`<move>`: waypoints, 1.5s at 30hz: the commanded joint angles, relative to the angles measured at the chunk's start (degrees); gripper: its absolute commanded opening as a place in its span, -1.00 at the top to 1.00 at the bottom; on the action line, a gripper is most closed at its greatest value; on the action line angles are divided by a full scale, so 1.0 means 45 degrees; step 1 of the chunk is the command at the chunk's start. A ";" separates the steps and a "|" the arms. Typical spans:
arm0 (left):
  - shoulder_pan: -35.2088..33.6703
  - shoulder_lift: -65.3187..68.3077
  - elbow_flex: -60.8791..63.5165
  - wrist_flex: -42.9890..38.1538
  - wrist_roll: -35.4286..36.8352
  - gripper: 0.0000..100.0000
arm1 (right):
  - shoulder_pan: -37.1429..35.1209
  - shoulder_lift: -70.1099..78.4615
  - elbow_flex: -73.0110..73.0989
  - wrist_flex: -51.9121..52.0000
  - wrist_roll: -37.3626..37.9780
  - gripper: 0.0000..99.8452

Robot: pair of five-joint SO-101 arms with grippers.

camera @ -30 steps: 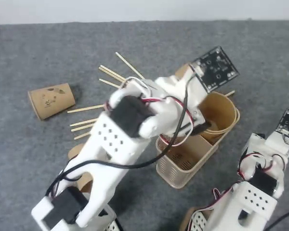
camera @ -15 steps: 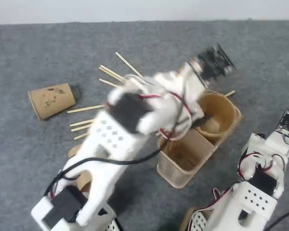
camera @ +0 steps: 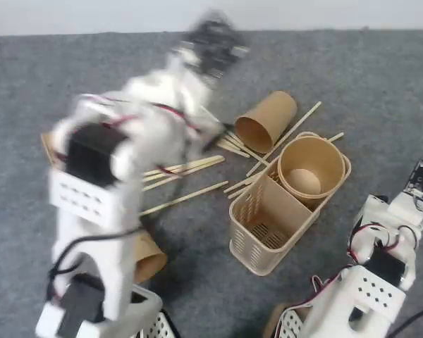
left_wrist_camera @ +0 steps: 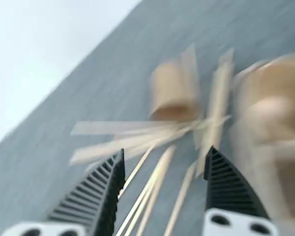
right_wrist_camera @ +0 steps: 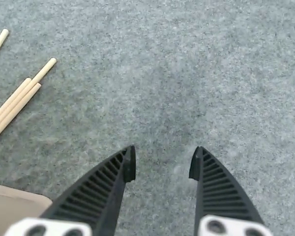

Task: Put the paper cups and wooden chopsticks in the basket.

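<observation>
Early going, with just one cup (camera: 311, 169) parked in the basket (camera: 250, 243), a second cup (camera: 266, 121) on its side and chopsticks (camera: 187, 169) strewn over the desk (camera: 381, 84) beyond the left fingers (left_wrist_camera: 103, 191), spread wide and empty, right fingers (right_wrist_camera: 108, 187) likewise parted, holding nothing.

basket (camera: 248, 248) near compartment open, cup (camera: 307, 180) fills other

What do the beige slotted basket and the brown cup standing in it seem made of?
Beige slotted basket: probably moulded plastic, matte; regular slots in thin walls. Brown cup: apparently kraft paper, matte, thin rolled rim.
</observation>
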State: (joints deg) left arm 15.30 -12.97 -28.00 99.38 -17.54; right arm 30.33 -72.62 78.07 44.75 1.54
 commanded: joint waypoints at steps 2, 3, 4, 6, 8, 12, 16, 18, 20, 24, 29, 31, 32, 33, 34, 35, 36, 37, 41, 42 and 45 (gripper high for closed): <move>-0.3341 -0.1856 0.2530 0.0313 -0.2520 0.51 | -0.0088 -0.0186 -0.0039 -0.0322 0.0020 0.61; -0.3653 -0.2442 0.3370 0.0313 -0.3106 0.51 | -0.0088 -0.0186 -0.0020 -0.0322 0.0020 0.61; -0.3790 -0.3126 0.4249 0.0313 -0.3849 0.51 | -0.0088 -0.0186 0.0020 -0.0361 0.0020 0.61; -0.3888 -0.4669 0.6066 0.0313 -0.5529 0.51 | -0.0088 -0.0186 0.0039 -0.0361 0.0020 0.61; -0.3888 -0.6330 0.7961 0.0313 -0.6896 0.51 | -0.0088 -0.0186 0.0039 -0.0361 0.0020 0.61; -0.3810 -0.9495 1.1536 0.0293 -0.7424 0.51 | -0.0088 -0.0186 0.0039 -0.0361 0.0020 0.61; -0.3810 -1.1937 1.4505 0.0293 -0.7424 0.51 | -0.0088 -0.0186 0.0039 -0.0361 0.0020 0.61; -0.3810 -1.2933 1.5502 0.0293 -0.7424 0.51 | -0.0088 -0.0186 0.0039 -0.0361 0.0020 0.61; -0.3810 -1.3773 1.6244 0.0293 -0.7424 0.51 | -0.0088 -0.0186 0.0059 -0.0361 0.0020 0.61; -0.3810 -1.4808 1.7514 0.0293 -0.7443 0.51 | -0.0088 -0.0186 0.0059 -0.0361 0.0020 0.61; -0.3810 -1.4808 1.8256 0.0293 -0.7971 0.51 | -0.0088 -0.0186 0.0059 -0.0361 0.0020 0.61; -0.3810 -1.4496 1.8374 0.0293 -0.8010 0.51 | -0.0088 -0.0186 0.0059 -0.0361 0.0020 0.61; -0.3810 -1.4203 1.8354 0.0293 -0.8010 0.51 | -0.0088 -0.0186 0.0059 -0.0361 0.0020 0.61; -0.3810 -1.3871 1.8354 0.0293 -0.8088 0.51 | -0.0088 -0.0186 0.0059 -0.0361 0.0020 0.61; -0.3810 -1.3480 1.8315 0.0293 -0.8322 0.51 | -0.0088 -0.0186 0.0059 -0.0361 0.0020 0.61; -0.3810 -1.3070 1.8315 0.0293 -0.8537 0.51 | -0.0088 -0.0186 0.0059 -0.0361 0.0020 0.61; -0.3810 -1.2620 1.8295 0.0293 -0.8694 0.51 | -0.0088 -0.0186 0.0059 -0.0361 0.0020 0.61; -0.3810 -1.2210 1.8256 0.0293 -0.8791 0.51 | -0.0088 -0.0186 0.0059 -0.0361 0.0020 0.61; -0.3810 -1.0940 1.8237 0.0293 -0.9436 0.51 | -0.0088 -0.0186 0.0059 -0.0361 0.0020 0.61; -0.3810 -1.0803 1.8237 0.0274 -0.9592 0.51 | -0.0088 -0.0186 0.0059 -0.0361 0.0020 0.61; -0.3849 -1.0784 1.8237 -0.0039 -0.9748 0.51 | -0.0088 -0.0186 0.0059 -0.0361 0.0020 0.61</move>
State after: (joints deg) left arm -1.76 -62.11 54.81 99.30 -60.26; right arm 30.33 -72.62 78.77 44.31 1.54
